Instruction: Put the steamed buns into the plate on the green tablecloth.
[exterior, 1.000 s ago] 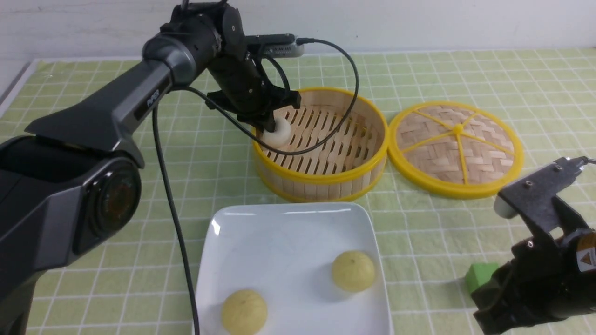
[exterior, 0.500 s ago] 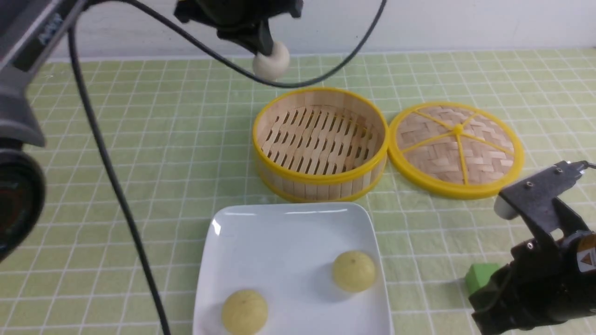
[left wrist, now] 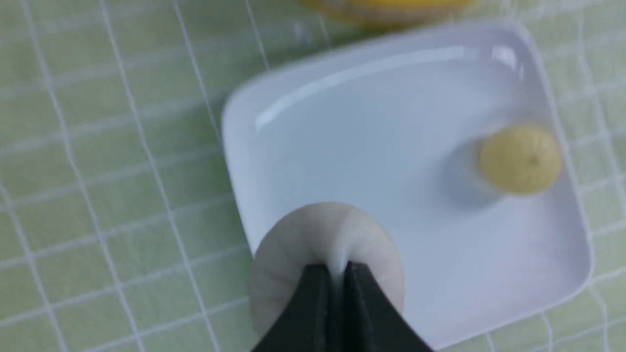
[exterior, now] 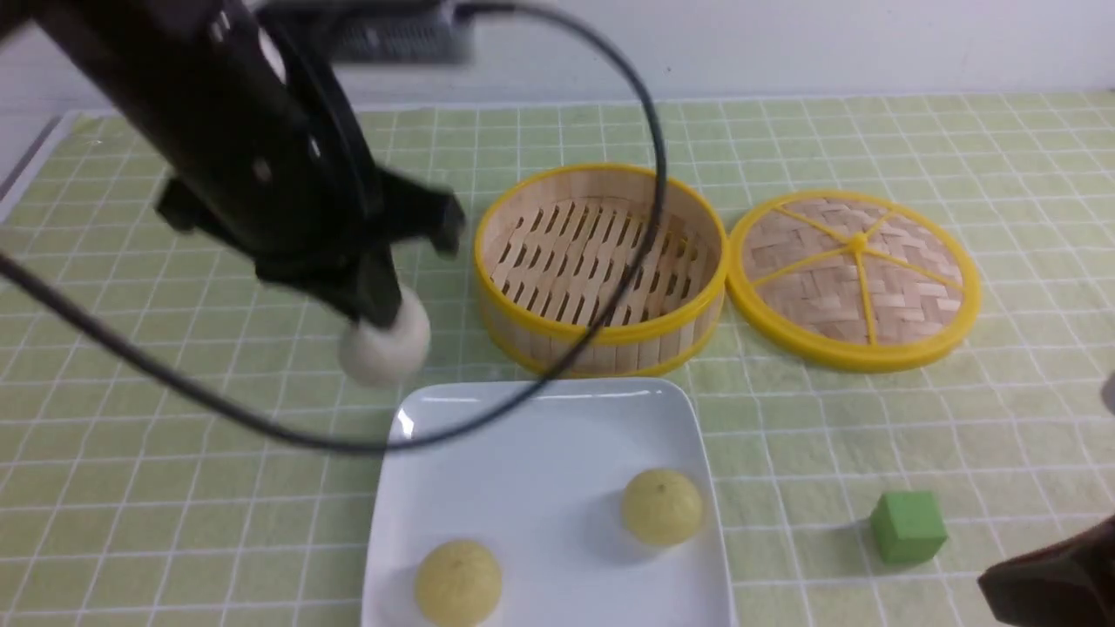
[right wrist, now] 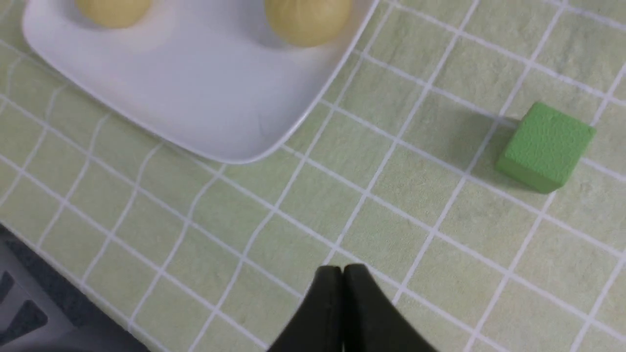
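Your left gripper (left wrist: 337, 270) has its fingers pinched onto the off-white bun (left wrist: 323, 239), tips nearly touching and sunk into the dough. The left wrist view puts that bun over a corner of the plate (exterior: 540, 435). The front view is blurred, and there the bun seems to hang just off the plate's far left corner, above the green tablecloth (exterior: 174, 488).

The front view shows you both buns lying in the plate: the right yellow bun (exterior: 662, 507) and the near yellow bun (exterior: 457, 582), well apart. The left wrist view catches just one.

Your right gripper (right wrist: 342, 271) has its fingers pressed together over bare cloth, near the green cube (right wrist: 545, 146). In the front view only a dark corner of that arm shows.

Behind the plate stand the steamer basket (exterior: 601, 335) and its woven lid (exterior: 854, 279), side by side. The cable (exterior: 653, 174) loops across the basket and the plate's far rim.
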`<state>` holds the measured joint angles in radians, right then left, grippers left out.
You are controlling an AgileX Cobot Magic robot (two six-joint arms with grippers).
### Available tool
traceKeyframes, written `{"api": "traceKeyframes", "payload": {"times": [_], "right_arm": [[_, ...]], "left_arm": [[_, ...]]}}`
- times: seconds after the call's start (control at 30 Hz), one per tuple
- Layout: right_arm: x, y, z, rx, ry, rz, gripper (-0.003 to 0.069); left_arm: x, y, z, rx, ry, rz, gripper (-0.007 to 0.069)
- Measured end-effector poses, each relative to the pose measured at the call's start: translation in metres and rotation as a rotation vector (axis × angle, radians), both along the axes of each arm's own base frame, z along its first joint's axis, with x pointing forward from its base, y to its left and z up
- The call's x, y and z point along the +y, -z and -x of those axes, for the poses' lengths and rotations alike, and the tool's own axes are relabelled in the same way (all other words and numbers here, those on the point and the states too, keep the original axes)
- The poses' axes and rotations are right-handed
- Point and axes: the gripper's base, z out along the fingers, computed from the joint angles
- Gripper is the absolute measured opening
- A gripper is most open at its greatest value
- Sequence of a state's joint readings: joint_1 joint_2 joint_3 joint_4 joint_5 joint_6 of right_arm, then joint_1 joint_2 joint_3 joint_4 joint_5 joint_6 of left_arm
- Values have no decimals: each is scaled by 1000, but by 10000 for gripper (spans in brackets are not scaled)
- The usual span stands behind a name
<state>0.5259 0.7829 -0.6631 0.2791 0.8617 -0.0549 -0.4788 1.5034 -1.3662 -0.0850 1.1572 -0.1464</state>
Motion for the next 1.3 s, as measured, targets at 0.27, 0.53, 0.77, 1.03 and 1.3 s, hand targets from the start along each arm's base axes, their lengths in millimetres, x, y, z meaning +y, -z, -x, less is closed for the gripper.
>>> {"api": "traceKeyframes", "payload": {"times": [0.27, 0.53, 0.77, 1.03, 1.3], "right_arm": [[-20, -25, 32, -199, 5, -107, 22], [-41, -39, 68, -325, -9, -152, 22], [-57, -48, 90, -444, 1, -158, 29], [-78, -39, 100, -488, 41, 8, 44], [-66, -22, 73, -651, 127, -121, 50]], "left_arm": [[-33, 95, -9, -59, 62, -2, 35], [-44, 128, -25, -51, 57, -8, 206], [-46, 114, -27, -56, 66, -13, 441], [-47, 92, -30, -34, 81, -46, 491], [-46, 92, -29, -21, 83, -57, 409]]}}
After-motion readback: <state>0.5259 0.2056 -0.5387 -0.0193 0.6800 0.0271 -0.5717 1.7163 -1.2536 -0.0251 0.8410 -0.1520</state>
